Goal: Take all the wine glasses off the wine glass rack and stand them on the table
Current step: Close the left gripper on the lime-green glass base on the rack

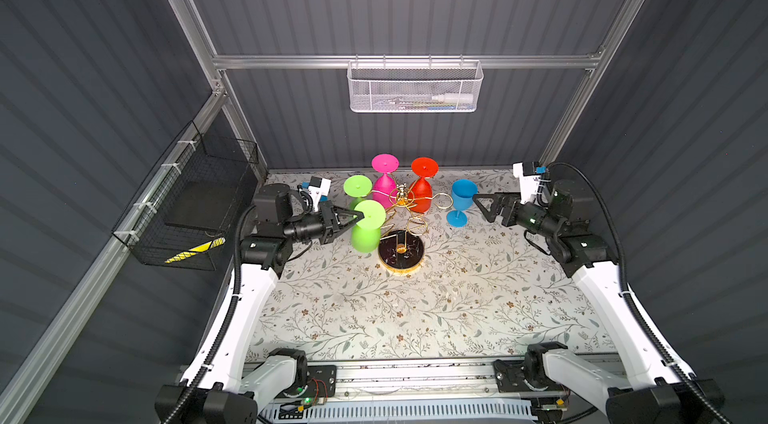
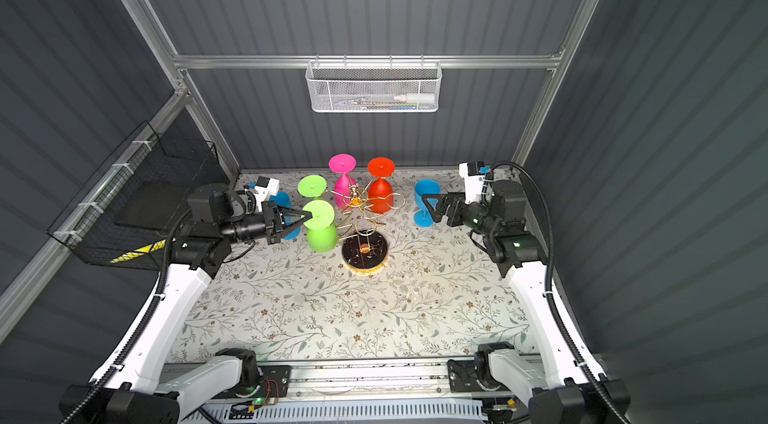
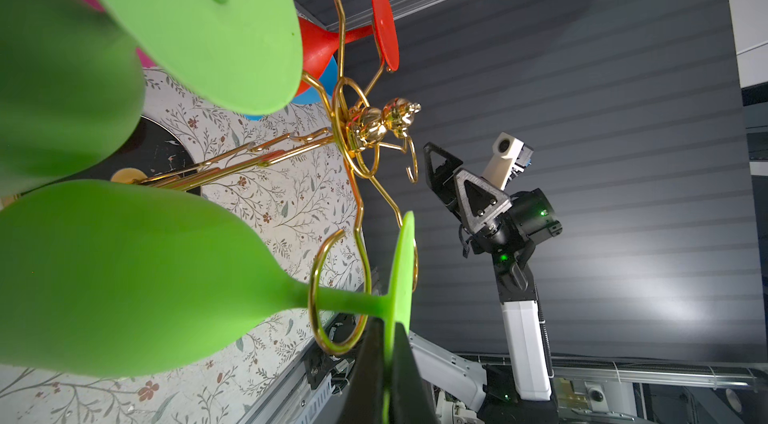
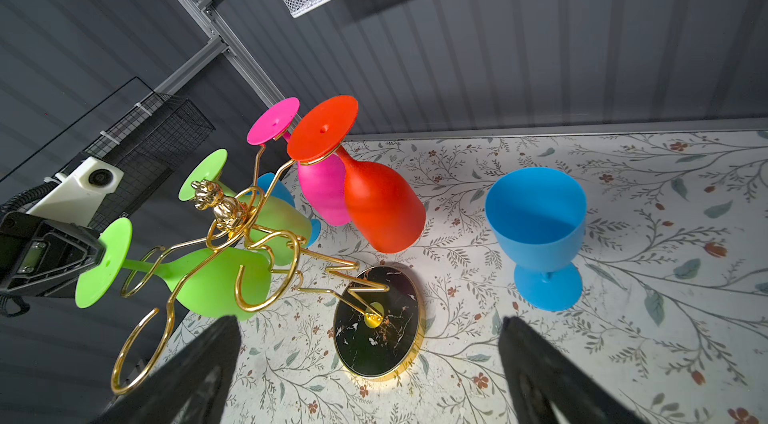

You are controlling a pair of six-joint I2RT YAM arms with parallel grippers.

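The gold wire wine glass rack (image 1: 409, 253) stands mid-table on its round black marbled base. A lime green wine glass (image 1: 365, 237) hangs upside down at its front left, the stem through a gold ring loop (image 3: 328, 297). My left gripper (image 1: 362, 217) is shut on the edge of that glass's round foot (image 3: 405, 268), which the fingers (image 3: 370, 359) pinch between them. Another green glass (image 1: 357, 186), a pink one (image 1: 384, 177) and a red one (image 1: 424, 187) also hang on the rack. My right gripper (image 4: 368, 324) is open and empty, off to the right of the rack.
A blue glass (image 1: 461, 202) stands upright on the table just left of my right gripper. Another blue glass (image 2: 286, 214) stands behind my left gripper. A white mesh basket (image 1: 415, 87) hangs on the back wall and a black wire basket (image 1: 195, 202) on the left wall.
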